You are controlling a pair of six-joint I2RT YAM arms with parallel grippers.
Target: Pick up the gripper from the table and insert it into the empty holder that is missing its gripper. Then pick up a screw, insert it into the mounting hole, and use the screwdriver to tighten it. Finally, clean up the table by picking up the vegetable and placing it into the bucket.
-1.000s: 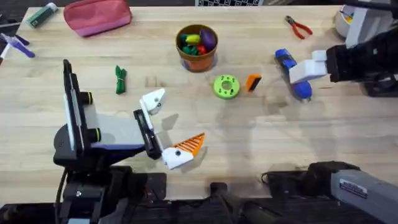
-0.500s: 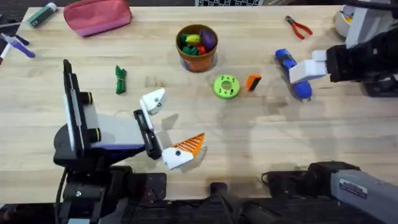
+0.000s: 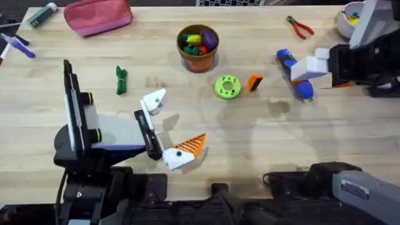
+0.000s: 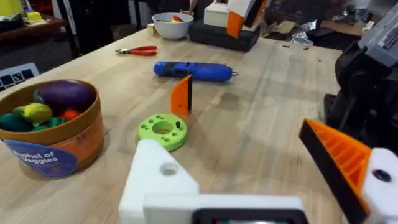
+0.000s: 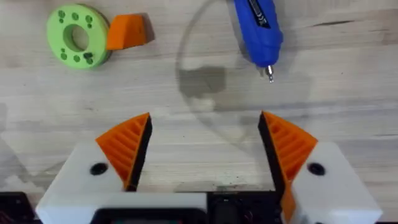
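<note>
Right end effector [image 5: 202,149] hangs empty, pads apart, above the desk [image 3: 250,137] near the screwdriver [image 3: 294,74]. The loose orange gripper [image 3: 254,82] lies untouched beside the green disc [image 3: 227,87]. Left end effector [image 3: 170,128] rests parked, fingers spread, bare holder [image 3: 154,101] exposed for fitting.

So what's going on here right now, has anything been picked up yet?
Nothing is held yet. The right gripper hangs open above the table near the screwdriver. The loose orange gripper stands beside the green disc. The left gripper rests low at the near edge, open, its holder lacking an orange tip. The vegetable lies on the table, outside the bucket.
</note>
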